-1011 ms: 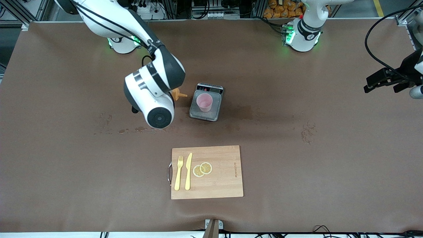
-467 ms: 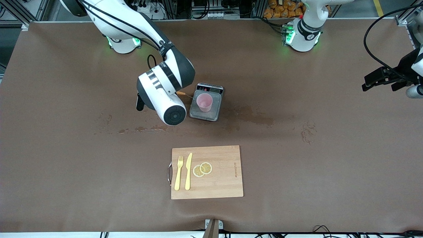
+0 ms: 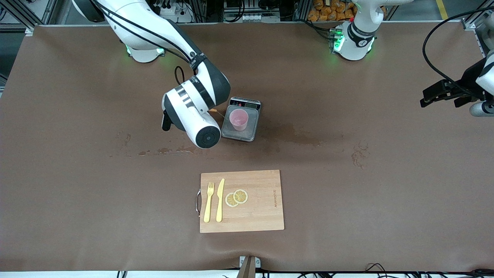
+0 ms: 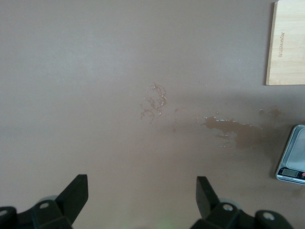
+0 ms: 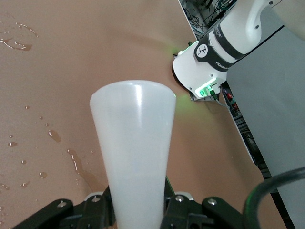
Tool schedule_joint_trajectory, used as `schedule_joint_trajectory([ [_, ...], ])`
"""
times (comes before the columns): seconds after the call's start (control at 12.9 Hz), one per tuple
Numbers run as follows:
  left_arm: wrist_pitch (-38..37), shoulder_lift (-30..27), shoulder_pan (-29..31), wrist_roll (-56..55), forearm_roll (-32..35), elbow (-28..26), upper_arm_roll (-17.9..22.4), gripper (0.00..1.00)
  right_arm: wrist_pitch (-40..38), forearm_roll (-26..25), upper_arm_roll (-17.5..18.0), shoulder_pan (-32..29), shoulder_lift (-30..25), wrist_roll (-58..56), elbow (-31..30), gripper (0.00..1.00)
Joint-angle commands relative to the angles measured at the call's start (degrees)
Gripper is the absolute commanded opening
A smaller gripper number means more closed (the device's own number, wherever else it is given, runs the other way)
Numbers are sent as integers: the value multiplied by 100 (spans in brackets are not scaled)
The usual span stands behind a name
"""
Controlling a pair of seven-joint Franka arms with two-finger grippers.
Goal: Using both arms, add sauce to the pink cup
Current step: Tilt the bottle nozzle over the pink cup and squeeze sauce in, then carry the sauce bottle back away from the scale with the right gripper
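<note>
Right now the brown table (image 3: 77, 193) is the biggest thing in my view, stained with wet patches near its middle. My right arm (image 3: 162, 31) reaches in from its base and bends down beside the grey scale (image 3: 240, 119); my left arm (image 3: 362, 27) waits, its hand out over the left arm's end of the table. Nearer the front camera than the scale lies the wooden cutting board (image 3: 262, 216) with a yellow fork (image 3: 208, 201), a yellow knife (image 3: 220, 199) and two lemon slices (image 3: 236, 197). The pink cup (image 3: 238, 119) stands upright on the scale's plate. My right gripper (image 5: 138, 210) is clamped on the sauce bottle (image 5: 135, 157), whose whitish body fills the right wrist view, and only the orange nozzle (image 3: 216, 112) pokes out from under the wrist, tilted toward the cup and just short of its rim. My left gripper (image 4: 142, 191) hangs with its fingers spread wide and nothing between them. I judge that I am already squeezing sauce toward the cup: the next move calls for easing off and drawing the bottle back, without knocking the light cup off the plate.
</note>
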Motion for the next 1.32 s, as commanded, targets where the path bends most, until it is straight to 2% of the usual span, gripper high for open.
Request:
schedule_joint_trajectory([
  [0.0,-16,1,-25,-51,-102,5,6,100,47,-57,-20,-145,-33,-153,18,32],
  [0.47,10,18,-16,-51,-102,-4,14,100,398,663,-11,-901,-217,-1505,26,31],
  [0.93,10,-34,28,37,-94,14,41,100,443,1084,-11,-1428,-366,-2306,9,31],
  [1.24,2,-52,46,72,-94,23,50,100,434,1656,-11,-2236,-805,-3527,-473,31],
])
